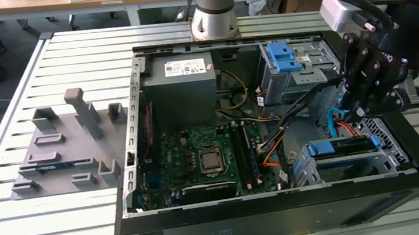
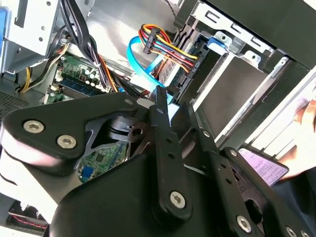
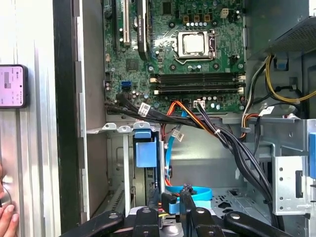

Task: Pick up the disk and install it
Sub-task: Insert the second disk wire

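Observation:
The disk (image 1: 343, 146), silver with a blue carrier bracket, sits in the metal drive cage at the case's front corner on the exterior view's right. Its blue bracket tab (image 3: 145, 149) (image 2: 217, 41) is seen in both wrist views. My gripper (image 1: 354, 114) hangs just behind and above the disk, among the cables. The fingers (image 3: 173, 202) (image 2: 170, 106) are part open at the plug of a light blue data cable (image 3: 190, 191) (image 1: 338, 119). A black plug with coloured wires (image 2: 170, 47) reaches the disk's end.
The open computer case (image 1: 125, 160) lies on a slatted metal table, holding a motherboard (image 1: 205, 155), a grey power supply (image 1: 183, 82) and an upper bay with a blue latch (image 1: 287, 58). A grey fixture plate (image 1: 62, 149) lies beside it. A person's hand (image 3: 5, 217) and a phone (image 3: 12, 86) are alongside the case.

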`<action>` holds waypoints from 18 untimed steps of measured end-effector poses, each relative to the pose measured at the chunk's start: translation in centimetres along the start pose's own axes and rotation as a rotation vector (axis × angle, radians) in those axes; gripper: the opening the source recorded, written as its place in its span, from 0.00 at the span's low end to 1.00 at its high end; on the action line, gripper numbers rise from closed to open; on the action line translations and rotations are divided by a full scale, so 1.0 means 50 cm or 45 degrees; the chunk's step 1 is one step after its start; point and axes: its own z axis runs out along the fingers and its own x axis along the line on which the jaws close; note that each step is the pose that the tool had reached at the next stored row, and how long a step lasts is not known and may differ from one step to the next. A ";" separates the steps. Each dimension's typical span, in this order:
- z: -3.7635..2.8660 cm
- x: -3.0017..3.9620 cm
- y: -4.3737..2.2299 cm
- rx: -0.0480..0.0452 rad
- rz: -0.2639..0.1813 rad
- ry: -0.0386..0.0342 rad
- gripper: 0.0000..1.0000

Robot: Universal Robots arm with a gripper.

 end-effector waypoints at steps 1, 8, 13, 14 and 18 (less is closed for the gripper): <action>0.002 0.000 0.000 0.000 0.000 0.0030 0.31; 0.013 -0.003 0.000 0.001 0.000 0.0118 0.23; 0.014 -0.003 0.000 -0.001 0.000 -0.0433 0.16; 0.015 -0.003 0.000 -0.002 0.000 -0.0594 0.16; 0.023 0.000 0.000 -0.002 0.000 -0.0711 0.16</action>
